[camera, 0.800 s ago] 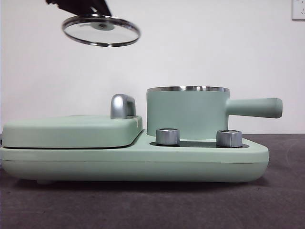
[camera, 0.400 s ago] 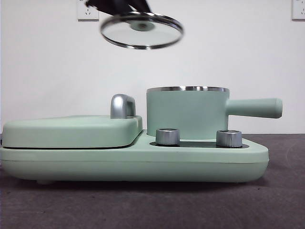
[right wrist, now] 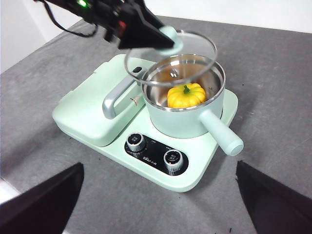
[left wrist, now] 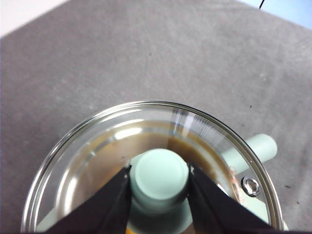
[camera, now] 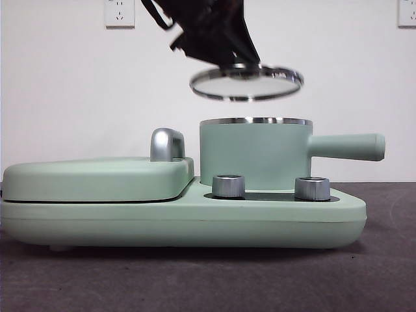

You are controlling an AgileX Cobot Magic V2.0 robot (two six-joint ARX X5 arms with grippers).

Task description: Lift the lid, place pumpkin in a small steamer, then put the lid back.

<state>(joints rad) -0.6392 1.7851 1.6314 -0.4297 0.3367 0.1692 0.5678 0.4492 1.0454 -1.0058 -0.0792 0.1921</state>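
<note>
Lid point(camera: 246, 82) of clear glass hangs in the air just above the small steamer point(camera: 255, 155), not touching its steel rim and slightly tilted. The left end effector point(left wrist: 159, 176) is clamped on the lid's mint-green knob point(left wrist: 160, 178), one black jaw on each side. The pumpkin point(right wrist: 186, 95), yellow-orange with a green stem, sits inside the steamer. The steamer stands on the right half of a mint-green cooker base point(camera: 182, 221), behind two steel dials point(camera: 229, 185), its long handle point(camera: 346, 147) pointing right. The flat griddle cover point(camera: 97, 177) with its chrome handle point(camera: 166, 144) fills the left half. The right end effector point(right wrist: 160, 195) waits well back over the grey counter point(right wrist: 273, 73), its jaws wide apart and holding nothing.
</note>
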